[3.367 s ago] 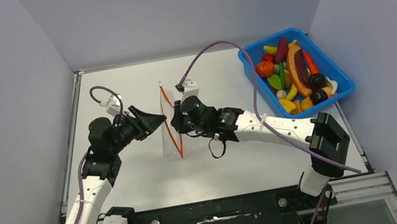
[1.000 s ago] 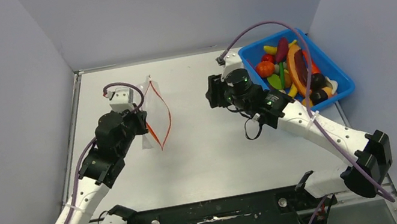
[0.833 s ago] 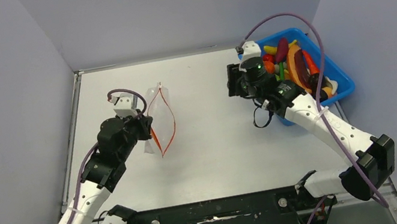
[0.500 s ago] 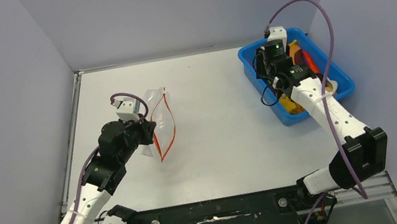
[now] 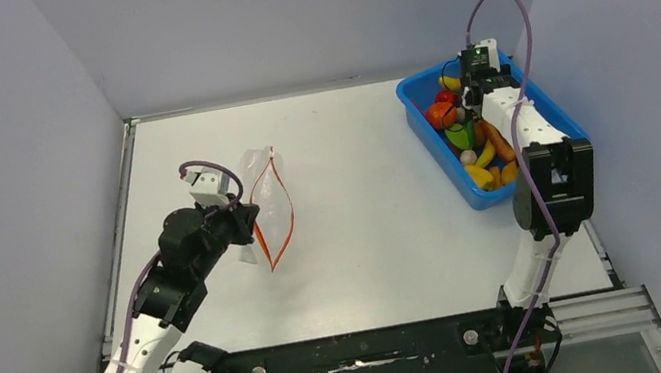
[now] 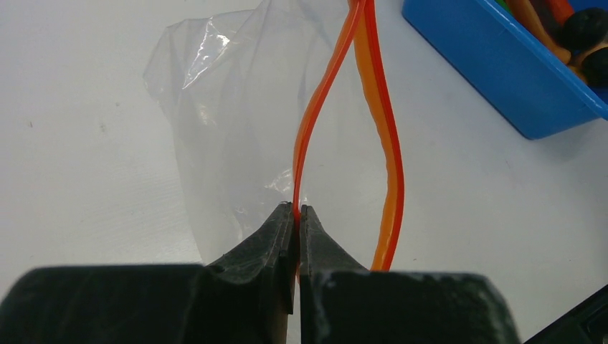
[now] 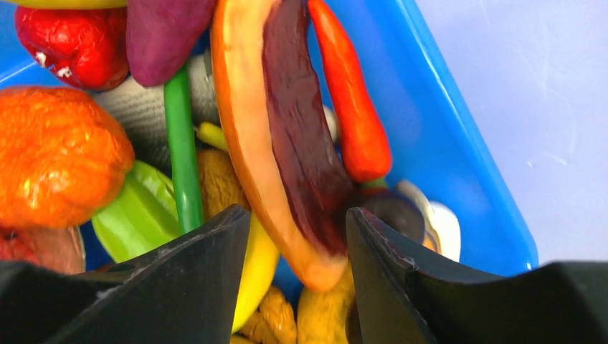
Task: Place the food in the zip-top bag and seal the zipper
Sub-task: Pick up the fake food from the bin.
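Note:
The zip-top bag (image 5: 263,183) is clear and crinkly and stands on the table at the left with its mouth gaping. My left gripper (image 6: 297,209) is shut on one lip of the red-orange zipper (image 6: 387,143); from above, this left gripper (image 5: 246,223) sits at the bag's near-left side. The food lies piled in the blue tray (image 5: 450,166). My right gripper (image 7: 297,218) hangs open over it. Its fingers straddle the end of a long orange-and-maroon slice (image 7: 279,122). Beside that lie a red-orange carrot (image 7: 351,100), a green stalk (image 7: 183,150) and a lumpy orange fruit (image 7: 57,165).
The blue tray (image 6: 502,79) stands at the back right against the grey side wall. Grey walls close off the table at the left, back and right. A purple cable (image 5: 505,10) loops above the right wrist.
My right arm has swung from mid-table to over the tray and lowered its gripper into the food, jaws now opened from shut. The left gripper has closed on the bag's lip, shifting the bag slightly.

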Controlling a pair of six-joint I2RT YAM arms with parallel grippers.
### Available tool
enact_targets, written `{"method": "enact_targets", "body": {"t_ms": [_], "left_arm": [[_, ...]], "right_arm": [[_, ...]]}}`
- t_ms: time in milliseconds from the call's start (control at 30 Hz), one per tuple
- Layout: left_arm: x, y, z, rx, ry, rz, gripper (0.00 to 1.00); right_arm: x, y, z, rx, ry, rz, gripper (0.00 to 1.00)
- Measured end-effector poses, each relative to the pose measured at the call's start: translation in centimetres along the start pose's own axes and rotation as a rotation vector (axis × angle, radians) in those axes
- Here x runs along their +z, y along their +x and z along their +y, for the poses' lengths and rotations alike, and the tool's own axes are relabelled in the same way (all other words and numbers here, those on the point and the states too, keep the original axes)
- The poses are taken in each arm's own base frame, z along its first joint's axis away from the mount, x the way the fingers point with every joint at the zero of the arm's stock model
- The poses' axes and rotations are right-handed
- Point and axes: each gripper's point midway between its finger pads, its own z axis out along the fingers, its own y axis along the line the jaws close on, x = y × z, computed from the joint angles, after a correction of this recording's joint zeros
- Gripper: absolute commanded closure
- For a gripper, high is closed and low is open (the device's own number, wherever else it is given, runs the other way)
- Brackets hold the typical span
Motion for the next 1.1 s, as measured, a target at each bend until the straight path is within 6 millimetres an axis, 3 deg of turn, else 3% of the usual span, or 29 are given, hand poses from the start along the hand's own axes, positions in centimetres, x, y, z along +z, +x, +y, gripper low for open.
{"method": "enact_targets", "body": {"t_ms": [133, 367, 567, 867, 1100], "left_arm": [[-0.6, -0.8, 0.3, -0.006, -0.003, -0.035, 1.00], [-1.0, -1.3, 1.0, -0.027, -0.011, -0.056, 1.00], [-1.0, -1.1, 0.9, -0.037, 0.004, -0.051, 1.00], [-0.9, -0.9, 0.8, -0.046, 0.014, -0.042, 1.00], [-0.9, -0.8, 0.8, -0.048, 0.018, -0.038, 1.00]], "right_arm": [[2.9, -1.0, 0.9, -0.040, -0.007, 0.015, 0.43], [5.8, -1.9, 1.9, -0.083, -0.008, 0.029, 0.42], [7.8, -0.1, 2.5, -0.127, 0.005, 0.086, 0.42], [9.0, 1.9, 2.3, -0.168, 0.047, 0.146, 0.47], [9.1, 1.9, 2.1, -0.168, 0.050, 0.147, 0.64]]}}
